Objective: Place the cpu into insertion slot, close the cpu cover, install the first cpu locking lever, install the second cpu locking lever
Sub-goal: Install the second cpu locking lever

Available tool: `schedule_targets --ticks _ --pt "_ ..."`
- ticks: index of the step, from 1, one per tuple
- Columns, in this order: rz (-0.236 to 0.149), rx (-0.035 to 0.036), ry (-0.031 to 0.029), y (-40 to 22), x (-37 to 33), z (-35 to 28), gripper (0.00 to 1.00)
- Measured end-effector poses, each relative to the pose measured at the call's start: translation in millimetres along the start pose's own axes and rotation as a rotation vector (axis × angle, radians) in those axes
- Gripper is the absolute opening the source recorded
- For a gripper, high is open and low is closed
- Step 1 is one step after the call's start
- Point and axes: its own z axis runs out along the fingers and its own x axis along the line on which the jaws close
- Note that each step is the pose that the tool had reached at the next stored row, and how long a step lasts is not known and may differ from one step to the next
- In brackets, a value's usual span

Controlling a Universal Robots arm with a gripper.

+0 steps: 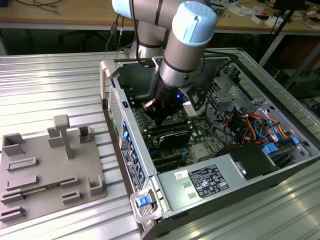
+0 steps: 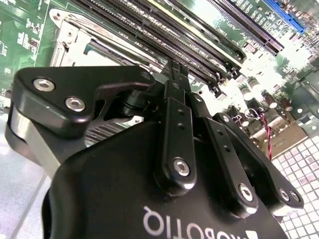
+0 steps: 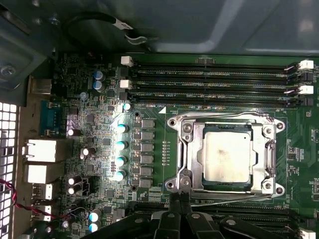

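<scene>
In the first wrist view the cpu lies flat in the insertion slot, silvery face up. The cpu cover is down around it as a metal frame. One thin locking lever runs along the socket edge beside the memory slots. The edge by my fingertips is partly hidden. My gripper is shut with its tips together at that socket edge and nothing visibly between them. The second wrist view shows the joined gripper above the socket frame. In the exterior view the gripper reaches down into the open computer case.
Long black memory slots flank the socket on both sides. Capacitors stand beside it. The case wall, the power supply and bundled cables hem the arm in. A grey fixture plate lies on the exterior view's left.
</scene>
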Motion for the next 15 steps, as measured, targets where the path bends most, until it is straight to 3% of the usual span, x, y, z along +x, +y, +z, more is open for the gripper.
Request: schedule_targets --ticks 8,15 --pt "0.0 -0.001 -0.0001 0.7 1.7 1.9 0.11" --pt "0.0 -0.008 -0.0002 1.3 1.7 3.7 0.11"
